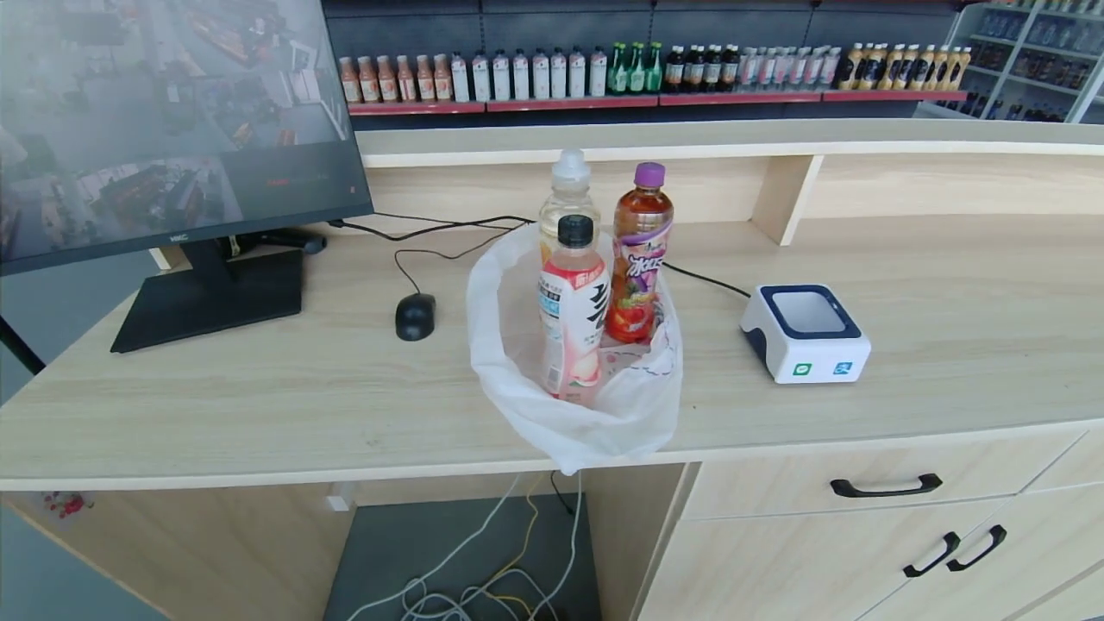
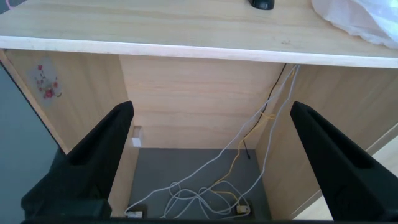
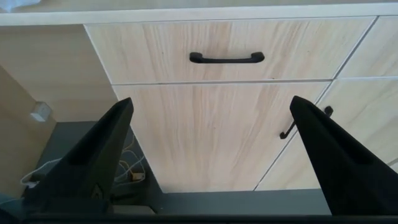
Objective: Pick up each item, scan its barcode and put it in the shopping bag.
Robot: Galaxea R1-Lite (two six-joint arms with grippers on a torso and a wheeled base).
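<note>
A white shopping bag (image 1: 526, 379) sits on the wooden counter (image 1: 259, 388), hanging slightly over its front edge. Three bottles stand upright in it: a pink peach drink with a black cap (image 1: 571, 310), a red tea bottle with a purple cap (image 1: 639, 254), and a pale bottle with a white cap (image 1: 567, 198) behind them. The white barcode scanner (image 1: 804, 334) stands to the bag's right. My left gripper (image 2: 211, 146) hangs open in front of the counter edge, facing the cable recess. My right gripper (image 3: 211, 149) is open in front of the drawers.
A monitor (image 1: 164, 121) on a black stand and a black mouse (image 1: 415, 316) occupy the counter's left. Cables (image 2: 211, 186) hang under the counter. Drawers with black handles (image 3: 226, 58) are at the lower right. A raised wooden ledge and drink shelves stand behind.
</note>
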